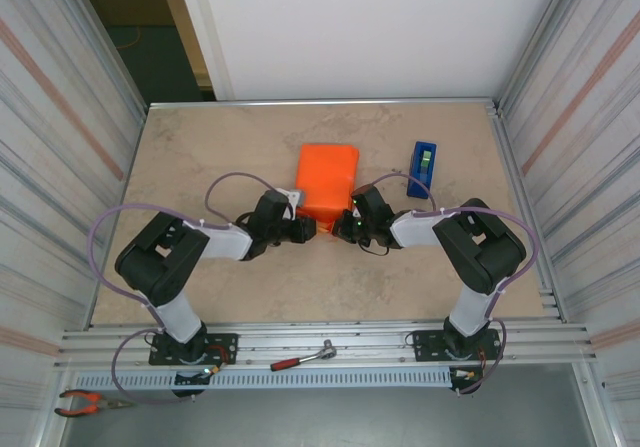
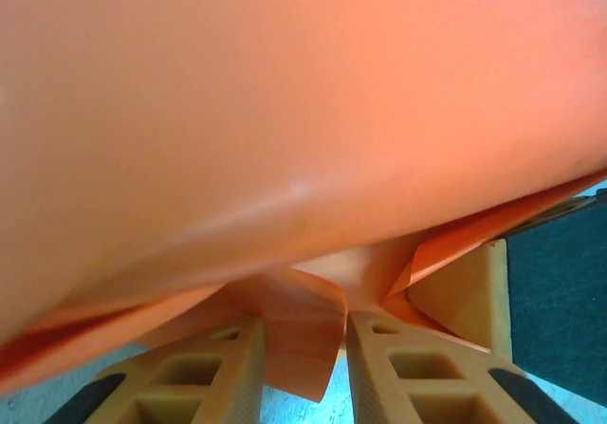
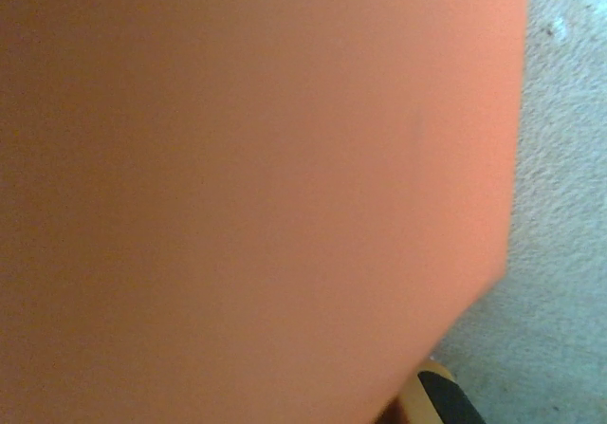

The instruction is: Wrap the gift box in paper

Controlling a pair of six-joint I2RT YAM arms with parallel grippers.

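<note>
Left tool [image 2: 302, 327] stands part-open around a flap of bright orange thin paper [image 1: 327, 179]; right tool [image 1: 346, 229] is closed. We should pull that flap taut, avoiding tears.

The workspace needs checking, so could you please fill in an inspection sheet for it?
Surface: beige table, mottled.
Job's things: orange paper folded into a box-shaped parcel, mid-table.
Clutter: blue tape dispenser right of parcel; ratchet and pliers by the near rail.
Grippers: left gripper jaws slightly apart, paper flap between; right gripper shut at parcel's near edge.
Cables: purple cables loop off both arms.
Surroundings: ribbed metal walls, white back panel.
</note>
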